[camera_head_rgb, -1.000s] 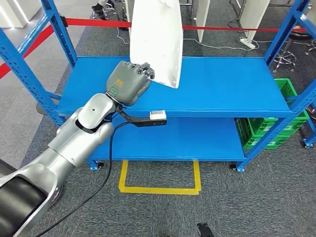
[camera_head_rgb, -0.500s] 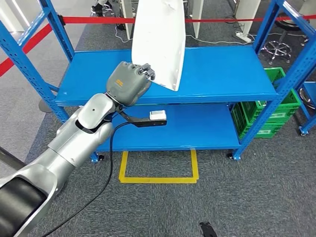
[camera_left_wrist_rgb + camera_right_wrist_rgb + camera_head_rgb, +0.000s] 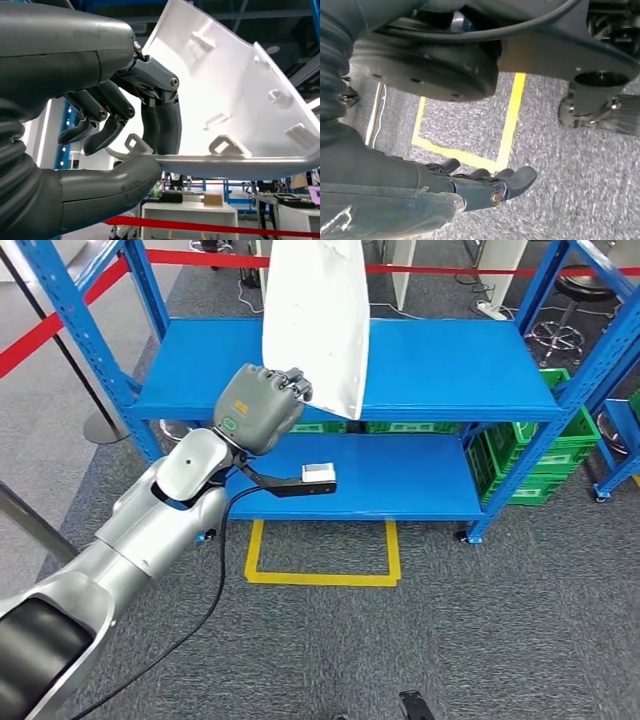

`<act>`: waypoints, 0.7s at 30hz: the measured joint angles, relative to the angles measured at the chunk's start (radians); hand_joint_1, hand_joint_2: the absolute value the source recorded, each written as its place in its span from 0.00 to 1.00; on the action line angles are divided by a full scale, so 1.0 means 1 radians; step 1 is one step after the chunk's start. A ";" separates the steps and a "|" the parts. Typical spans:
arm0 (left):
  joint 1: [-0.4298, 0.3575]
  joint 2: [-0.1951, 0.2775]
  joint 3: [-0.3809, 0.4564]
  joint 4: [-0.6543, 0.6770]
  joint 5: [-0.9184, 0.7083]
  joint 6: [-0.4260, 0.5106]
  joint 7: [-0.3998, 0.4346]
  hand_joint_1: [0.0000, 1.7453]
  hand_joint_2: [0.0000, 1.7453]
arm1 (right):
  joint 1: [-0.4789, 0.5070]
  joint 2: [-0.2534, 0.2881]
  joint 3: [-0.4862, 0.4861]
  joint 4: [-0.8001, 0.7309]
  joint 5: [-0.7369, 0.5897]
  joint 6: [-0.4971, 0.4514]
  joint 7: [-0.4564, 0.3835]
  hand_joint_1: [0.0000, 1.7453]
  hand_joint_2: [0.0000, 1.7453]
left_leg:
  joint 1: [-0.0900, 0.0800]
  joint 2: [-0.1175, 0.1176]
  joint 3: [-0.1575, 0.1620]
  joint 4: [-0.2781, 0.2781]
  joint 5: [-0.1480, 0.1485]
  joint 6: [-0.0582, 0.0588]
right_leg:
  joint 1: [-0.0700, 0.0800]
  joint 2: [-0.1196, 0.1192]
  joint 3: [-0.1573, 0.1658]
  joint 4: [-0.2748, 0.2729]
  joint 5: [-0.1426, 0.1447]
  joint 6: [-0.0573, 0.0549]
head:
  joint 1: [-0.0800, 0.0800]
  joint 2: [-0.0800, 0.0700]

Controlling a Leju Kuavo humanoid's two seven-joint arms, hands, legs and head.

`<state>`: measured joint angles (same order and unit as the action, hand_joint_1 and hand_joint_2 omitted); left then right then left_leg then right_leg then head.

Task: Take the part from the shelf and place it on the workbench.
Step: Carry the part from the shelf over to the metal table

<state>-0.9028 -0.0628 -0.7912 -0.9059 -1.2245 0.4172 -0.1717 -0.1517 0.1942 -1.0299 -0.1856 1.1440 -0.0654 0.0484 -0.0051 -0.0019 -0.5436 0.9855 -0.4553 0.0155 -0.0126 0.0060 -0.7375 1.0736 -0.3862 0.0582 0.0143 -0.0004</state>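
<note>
The part (image 3: 317,325) is a large white curved plastic panel with moulded clips on its inner face (image 3: 234,100). My left hand (image 3: 260,408) grips its lower edge and holds it upright in the air, in front of and above the blue shelf (image 3: 453,370). In the left wrist view the thumb lies under the panel's rim and the fingers (image 3: 158,115) curl onto its inner face. My right hand (image 3: 482,187) hangs low over the grey floor, fingers stretched out, holding nothing.
The blue shelf has two bare boards and slanted uprights at both ends. Green crates (image 3: 555,465) sit behind its right end. A yellow floor rectangle (image 3: 321,555) lies before it. Red barrier tape (image 3: 60,325) and a black post (image 3: 68,360) stand at left.
The whole picture has shifted: the shelf now sits farther off and higher, so the camera has moved back. My left hand keeps the same hold on the white part.
</note>
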 joint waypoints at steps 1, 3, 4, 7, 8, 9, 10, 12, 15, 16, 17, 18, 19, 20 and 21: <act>0.000 0.000 0.000 0.000 0.000 0.000 0.000 1.00 1.00 | -0.001 0.000 -0.001 0.000 -0.001 0.001 0.000 0.00 1.00 | -0.001 0.001 -0.013 0.000 0.012 0.004 | 0.001 0.000 -0.016 0.063 -0.056 0.002 | 0.002 0.000; 0.001 0.000 -0.001 0.000 0.000 0.000 0.000 1.00 1.00 | -0.005 0.000 -0.003 0.000 -0.001 0.002 -0.001 0.00 1.00 | -0.003 0.001 -0.042 0.001 0.036 0.008 | 0.002 0.000 -0.041 0.203 -0.131 0.004 | 0.003 0.000; 0.002 0.001 -0.001 0.000 0.000 0.000 0.000 1.00 1.00 | -0.005 0.000 -0.004 0.000 -0.001 0.002 -0.002 0.00 1.00 | -0.004 0.001 -0.058 0.001 0.048 0.008 | 0.003 0.000 -0.037 0.243 -0.135 0.003 | 0.003 0.000; 0.004 0.003 -0.001 0.000 0.000 0.000 0.000 1.00 1.00 | -0.005 0.000 -0.007 0.000 -0.002 0.002 -0.003 0.00 1.00 | -0.004 -0.001 -0.100 0.004 0.083 0.002 | 0.005 0.000 0.075 0.155 -0.079 -0.003 | 0.003 0.000; 0.003 0.004 0.000 0.000 0.000 0.000 0.000 1.00 1.00 | -0.005 0.000 -0.008 0.000 -0.002 0.002 -0.004 0.00 1.00 | -0.006 -0.001 -0.110 0.005 0.093 -0.002 | 0.006 0.000 0.134 0.078 -0.080 -0.006 | 0.003 0.000; 0.003 0.004 0.001 0.000 0.000 0.000 0.000 1.00 1.00 | -0.006 0.000 -0.008 0.000 -0.002 0.002 -0.006 0.00 1.00 | -0.007 -0.001 -0.117 0.006 0.103 -0.007 | 0.007 0.001 0.177 0.016 -0.091 -0.009 | 0.002 0.000; 0.001 0.004 0.001 0.000 0.001 0.000 0.000 1.00 1.00 | -0.007 0.000 -0.009 0.000 -0.002 0.002 -0.007 0.00 1.00 | -0.007 -0.001 -0.121 0.006 0.111 -0.012 | 0.009 0.002 0.202 -0.028 -0.104 -0.013 | 0.002 0.000; 0.000 0.004 0.001 0.000 0.002 0.002 -0.001 1.00 1.00 | -0.006 0.000 -0.010 0.000 -0.003 0.003 -0.010 0.00 1.00 | -0.007 0.000 -0.126 0.002 0.127 -0.024 | 0.011 0.003 0.202 -0.048 -0.104 -0.026 | 0.003 0.000; -0.002 0.006 0.001 0.000 0.001 0.009 -0.005 1.00 1.00 | -0.007 -0.001 -0.012 0.000 -0.003 0.004 -0.013 0.00 1.00 | -0.003 0.000 -0.152 0.051 0.073 -0.044 | 0.005 0.000 0.182 -0.052 -0.076 -0.047 | 0.000 0.000; -0.003 0.008 0.001 0.000 -0.001 0.011 -0.006 1.00 1.00 | -0.007 -0.001 -0.012 0.000 -0.003 0.005 -0.015 0.00 1.00 | -0.001 -0.001 -0.172 0.105 0.027 -0.050 | 0.004 -0.001 0.171 -0.052 -0.066 -0.050 | -0.002 0.000; -0.003 0.009 0.000 0.000 -0.005 0.013 -0.006 1.00 1.00 | -0.007 -0.001 -0.012 0.000 -0.003 0.006 -0.017 0.00 1.00 | 0.001 -0.001 -0.195 0.173 -0.016 -0.055 | 0.004 -0.001 0.159 -0.052 -0.056 -0.052 | -0.004 0.000; -0.003 0.011 -0.001 0.000 -0.009 0.015 -0.005 1.00 1.00 | -0.006 -0.001 -0.013 0.000 -0.004 0.007 -0.019 0.00 1.00 | 0.003 -0.001 -0.214 0.237 -0.044 -0.059 | 0.003 -0.001 0.146 -0.052 -0.047 -0.052 | -0.004 0.000; -0.002 0.012 -0.002 0.000 -0.014 0.016 -0.005 1.00 1.00 | -0.005 -0.001 -0.013 0.000 -0.006 0.009 -0.021 0.00 1.00 | 0.004 -0.001 -0.222 0.279 -0.051 -0.061 | 0.003 0.000 0.133 -0.051 -0.037 -0.051 | -0.004 0.000; -0.002 0.013 -0.003 0.000 -0.018 0.017 -0.004 1.00 1.00 | -0.005 -0.001 -0.014 0.000 -0.008 0.012 -0.023 0.00 1.00 | 0.005 -0.001 -0.214 0.290 -0.040 -0.062 | 0.003 0.003 0.121 -0.051 -0.028 -0.048 | -0.004 0.000; -0.001 0.014 -0.004 0.000 -0.020 0.017 -0.004 1.00 1.00 | -0.005 -0.001 -0.015 0.000 -0.011 0.016 -0.025 0.00 1.00 | 0.006 -0.002 -0.187 0.265 -0.018 -0.061 | 0.002 0.008 0.110 -0.051 -0.020 -0.045 | -0.004 0.000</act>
<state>-0.9042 -0.0493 -0.7955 -0.9060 -1.2444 0.4345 -0.1755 -0.1565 0.1930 -1.0451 -0.1858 1.1325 -0.0495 0.0237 0.0010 -0.0042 -0.7304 1.2502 -0.4728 -0.0453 -0.0106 0.0137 -0.6273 1.0231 -0.4057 0.0129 0.0106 -0.0004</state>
